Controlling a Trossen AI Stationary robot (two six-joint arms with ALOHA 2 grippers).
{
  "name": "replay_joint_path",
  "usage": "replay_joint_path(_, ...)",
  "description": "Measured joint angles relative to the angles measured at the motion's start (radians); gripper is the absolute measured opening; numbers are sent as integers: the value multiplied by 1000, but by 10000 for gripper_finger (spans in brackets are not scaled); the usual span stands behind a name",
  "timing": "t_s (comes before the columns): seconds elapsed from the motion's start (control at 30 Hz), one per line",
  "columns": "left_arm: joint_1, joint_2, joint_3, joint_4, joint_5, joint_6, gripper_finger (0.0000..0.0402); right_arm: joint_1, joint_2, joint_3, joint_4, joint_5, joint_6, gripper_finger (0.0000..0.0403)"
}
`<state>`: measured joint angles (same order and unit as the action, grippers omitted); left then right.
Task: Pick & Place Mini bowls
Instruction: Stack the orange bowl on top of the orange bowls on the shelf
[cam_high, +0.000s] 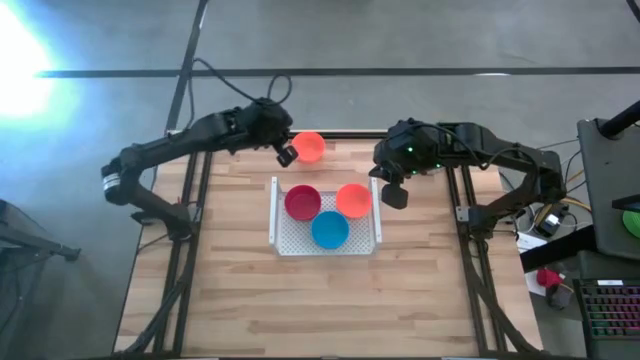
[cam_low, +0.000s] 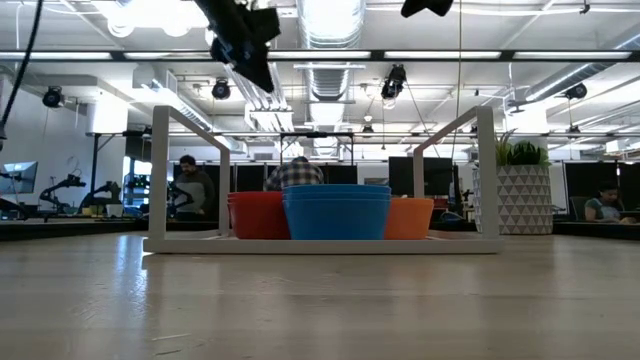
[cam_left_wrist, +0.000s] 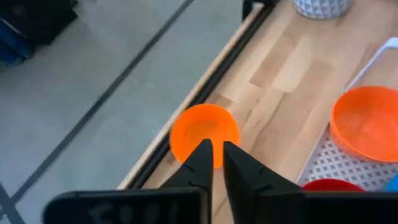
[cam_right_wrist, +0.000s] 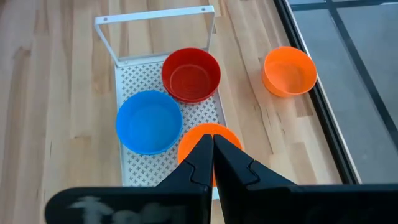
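Currently the white perforated tray (cam_high: 279, 232) is sitting at the middle of the wooden worktop (cam_high: 300, 300), serving as the reference landmark. Mini bowls are resting inside it: a stack of red bowls (cam_high: 302, 202) in the corner toward the left arm, an orange bowl (cam_high: 353, 200) beside it toward the right arm, and a stack of blue bowls (cam_high: 330, 231) just in front of the pair, touching or nearly touching both. Another bowl, the loose orange bowl (cam_high: 311, 147), is lying outside the tray, beyond its far rail, close to the worktop's far edge.

The left end effector (cam_high: 287, 154) is hovering just beside that loose orange bowl; its fingers (cam_left_wrist: 202, 163) are showing a narrow gap and are gripping nothing. The right end effector (cam_high: 394, 195) is hanging just off the tray's right rail, next to the tray's orange bowl, with its fingers (cam_right_wrist: 200, 163) pressed together and empty.

Behind the tray, a potted plant (cam_low: 524, 190) is standing.
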<state>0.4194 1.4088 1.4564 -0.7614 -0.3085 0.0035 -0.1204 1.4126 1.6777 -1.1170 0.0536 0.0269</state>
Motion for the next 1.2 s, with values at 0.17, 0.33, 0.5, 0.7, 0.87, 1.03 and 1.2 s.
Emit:
replay_joint_path(0.17, 0, 97, 67, -1, 20, -14, 73, 0, -2, -1, -1, 0, 0, 8)
replay_joint_path(0.33, 5, 211, 152, -24, 89, -60, 98, 0, -2, -1, -1, 0, 0, 8)
replay_joint_path(0.5, 14, 309, 173, -25, 89, -74, 99, 0, -4, -1, -2, -9, 24, 8)
replay_joint_path(0.7, 33, 393, 172, -25, 89, -40, 99, 0, -4, -1, -5, -35, 12, 8)
replay_joint_path(0.87, 51, 447, 172, 2, 89, -46, 99, 0, -5, -1, -6, -38, -4, 8)
replay_joint_path(1.03, 68, 504, 171, 21, 116, -46, 99, 0, -5, -1, -6, -37, -35, 8)
replay_joint_path(1.2, 94, 555, 170, 41, 173, -69, 99, 0, -5, -1, -5, -35, -39, 8)
